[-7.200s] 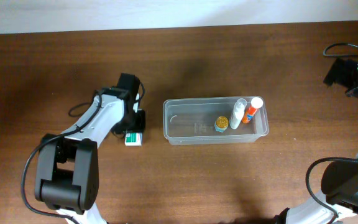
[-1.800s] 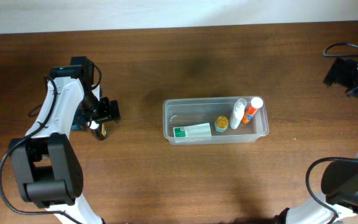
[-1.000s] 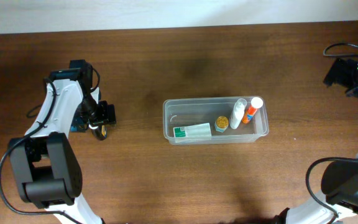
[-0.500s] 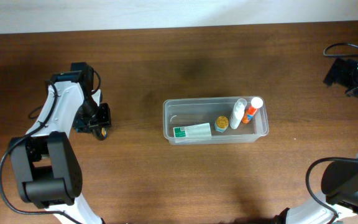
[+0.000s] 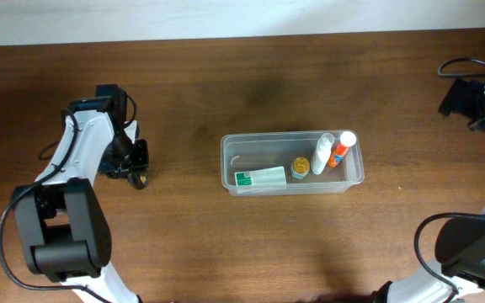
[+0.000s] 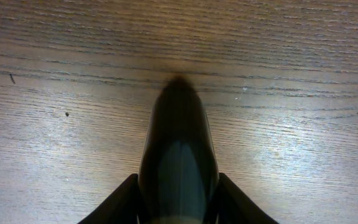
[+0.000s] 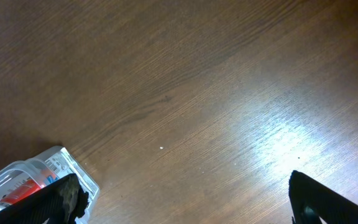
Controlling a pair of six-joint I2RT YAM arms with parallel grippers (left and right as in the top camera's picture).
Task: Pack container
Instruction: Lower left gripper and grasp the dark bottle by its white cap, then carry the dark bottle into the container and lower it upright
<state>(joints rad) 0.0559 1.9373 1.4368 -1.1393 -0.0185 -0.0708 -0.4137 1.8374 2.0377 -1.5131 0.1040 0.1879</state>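
Wooden table [image 5: 226, 244], container [image 5: 285, 135] holding bottles [image 5: 322, 154], box [image 5: 259, 178]

Dark wood-grain table [image 5: 226, 244]; pale wall strip [image 5: 226, 15] along far edge

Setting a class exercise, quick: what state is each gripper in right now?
Left gripper: closed on a dark glossy rounded object.
Right gripper: open, holding nothing.

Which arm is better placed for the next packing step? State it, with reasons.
Left. The left gripper is closed around a dark item on the table, beside the container. The right gripper hangs open, holding nothing, far off to the container's other side.
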